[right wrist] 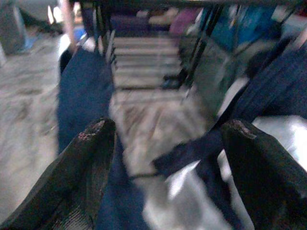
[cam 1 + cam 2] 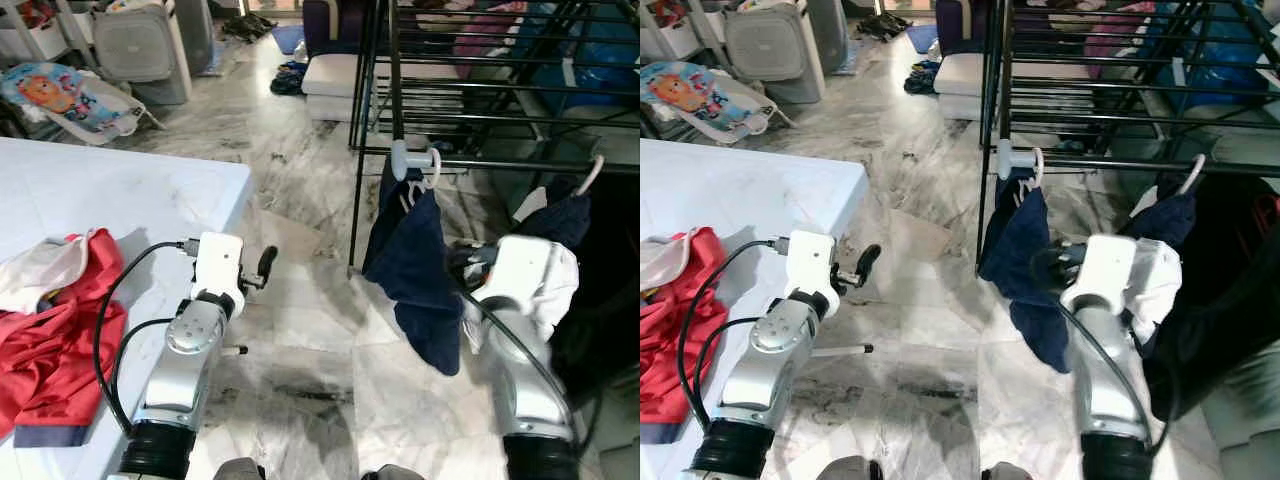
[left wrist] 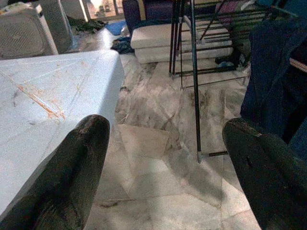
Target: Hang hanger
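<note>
A navy garment [image 2: 415, 265] hangs from a white hanger [image 2: 416, 163] hooked on the front rail of a black drying rack [image 2: 470, 110]. A second white hanger [image 2: 592, 174] carries dark and white clothes further right on the same rail. My right gripper [image 1: 168, 125] is open, level with the navy garment's lower half and just to its right; blurred navy cloth lies beyond its fingers. My left gripper [image 3: 165, 124] is open and holds nothing, hovering above the floor by the corner of the white table [image 2: 120, 190].
A red garment [image 2: 55, 330] and a pale cloth lie on the table at my left. A low white cushion [image 2: 330, 75], fan boxes and a printed child's seat stand on the marble floor behind. Open floor lies between table and rack.
</note>
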Motion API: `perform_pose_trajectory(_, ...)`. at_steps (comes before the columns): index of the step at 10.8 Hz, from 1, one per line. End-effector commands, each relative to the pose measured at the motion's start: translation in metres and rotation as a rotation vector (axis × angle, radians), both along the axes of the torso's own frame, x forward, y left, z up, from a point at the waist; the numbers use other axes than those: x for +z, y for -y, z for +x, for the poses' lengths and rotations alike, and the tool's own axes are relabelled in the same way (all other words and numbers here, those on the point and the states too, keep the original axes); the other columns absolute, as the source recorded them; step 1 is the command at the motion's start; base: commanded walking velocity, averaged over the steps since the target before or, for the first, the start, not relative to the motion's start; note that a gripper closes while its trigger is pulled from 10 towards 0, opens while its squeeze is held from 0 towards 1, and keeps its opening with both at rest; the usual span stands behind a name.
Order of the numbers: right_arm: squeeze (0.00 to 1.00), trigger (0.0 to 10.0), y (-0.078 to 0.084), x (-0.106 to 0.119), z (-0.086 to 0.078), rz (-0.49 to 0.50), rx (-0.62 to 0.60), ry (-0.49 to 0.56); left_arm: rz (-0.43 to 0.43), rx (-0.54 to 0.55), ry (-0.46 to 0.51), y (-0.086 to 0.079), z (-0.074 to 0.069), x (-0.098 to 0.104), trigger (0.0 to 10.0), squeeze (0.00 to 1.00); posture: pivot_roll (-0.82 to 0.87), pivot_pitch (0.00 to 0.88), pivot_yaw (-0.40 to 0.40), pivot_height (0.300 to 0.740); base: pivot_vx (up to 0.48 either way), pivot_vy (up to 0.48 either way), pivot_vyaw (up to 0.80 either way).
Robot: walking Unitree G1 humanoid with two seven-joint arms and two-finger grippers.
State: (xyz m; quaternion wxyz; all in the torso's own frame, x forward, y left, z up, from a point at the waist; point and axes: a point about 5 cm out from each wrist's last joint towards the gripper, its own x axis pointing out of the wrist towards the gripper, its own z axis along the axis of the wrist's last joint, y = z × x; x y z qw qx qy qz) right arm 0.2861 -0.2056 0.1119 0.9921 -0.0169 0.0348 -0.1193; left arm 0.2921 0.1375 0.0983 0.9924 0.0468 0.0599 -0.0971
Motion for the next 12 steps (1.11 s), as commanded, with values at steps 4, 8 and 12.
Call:
perform_pose_trajectory(4,0.0,10.0,0.023,-0.005,-0.001,-0.031,-0.165,-0.062,0.008,-0.022,0.036,0.001,0.006,0.01,10.0,0.0,0.01,0.0,0.02,0.74,0.0,0.0,0.0)
perform_pose_trajectory(8,0.0,10.0,0.05,-0.003,0.009,-0.042,-0.246,-0.069,-0.028,-0.043,0.04,-0.001,0.003,0.011,10.0,0.0,0.02,0.006,0.021,0.74,0.161,0.0,0.0)
perform_pose_trajectory(12,0.0,10.0,0.042,-0.005,0.01,-0.024,-0.229,-0.051,-0.032,-0.067,0.048,0.0,0.004,0.013,10.0,0.0,0.01,0.01,0.025,0.74,0.382,0.0,-0.2)
